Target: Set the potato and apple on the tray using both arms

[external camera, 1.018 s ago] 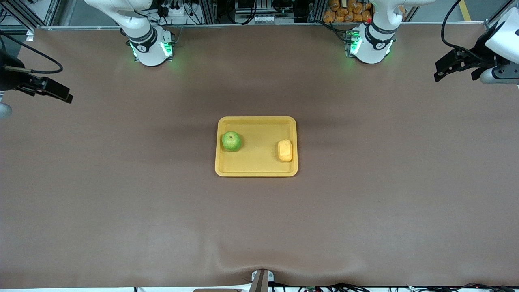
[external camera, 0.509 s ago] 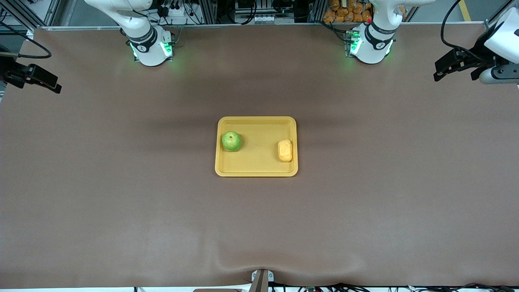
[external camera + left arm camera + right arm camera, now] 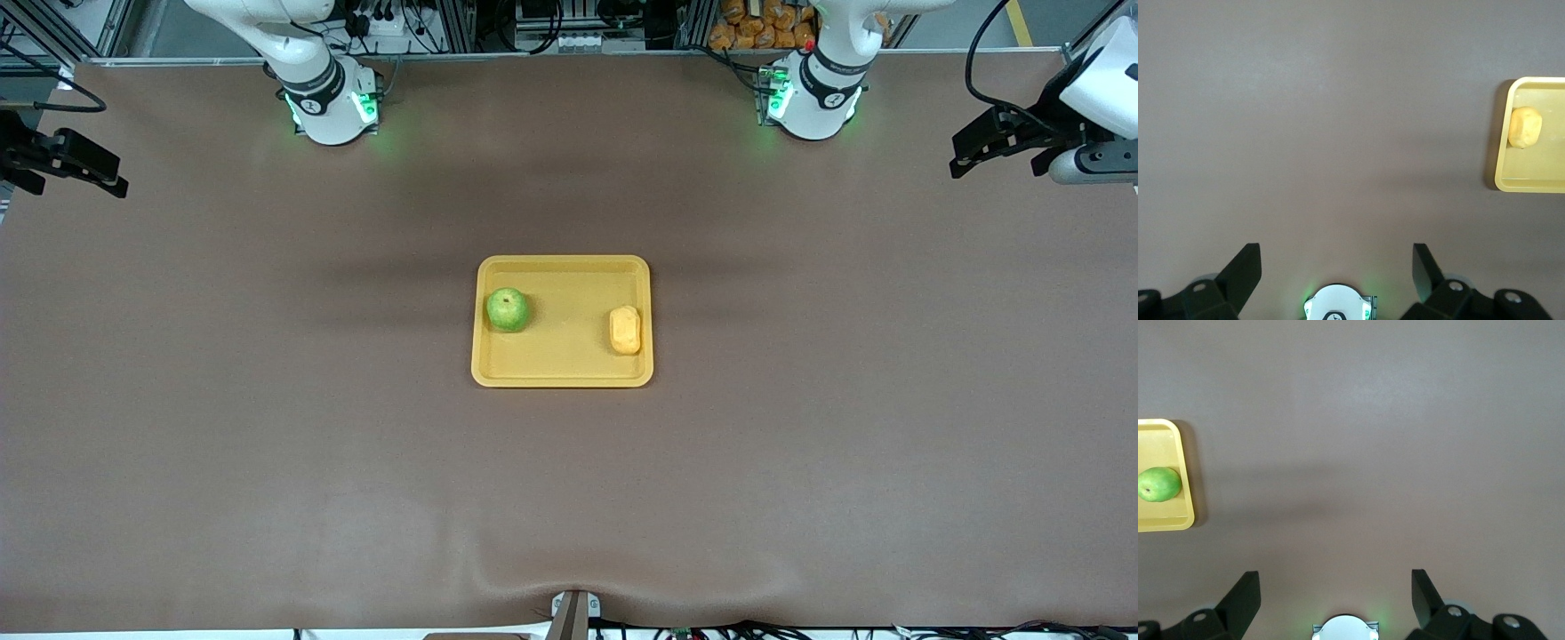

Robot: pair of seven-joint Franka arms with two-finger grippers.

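Observation:
The yellow tray (image 3: 562, 366) lies in the middle of the table. The green apple (image 3: 508, 309) sits in it at the end toward the right arm. The yellow-orange potato (image 3: 625, 330) lies in it at the end toward the left arm. The left wrist view shows the tray (image 3: 1531, 181) and the potato (image 3: 1525, 127). The right wrist view shows the tray (image 3: 1168, 520) and the apple (image 3: 1159, 484). My left gripper (image 3: 965, 153) is open and empty, up over the table's left-arm end. My right gripper (image 3: 107, 178) is open and empty, up over the table's right-arm end.
The brown table mat (image 3: 569, 498) spreads all round the tray. The two arm bases (image 3: 331, 105) (image 3: 813, 100) stand at the table's edge farthest from the front camera, with cables and racks past them. A small bracket (image 3: 573, 613) sits at the table's near edge.
My right gripper has drawn back toward the right-arm end of the table. My left gripper has barely shifted. Apple, potato and tray have not moved.

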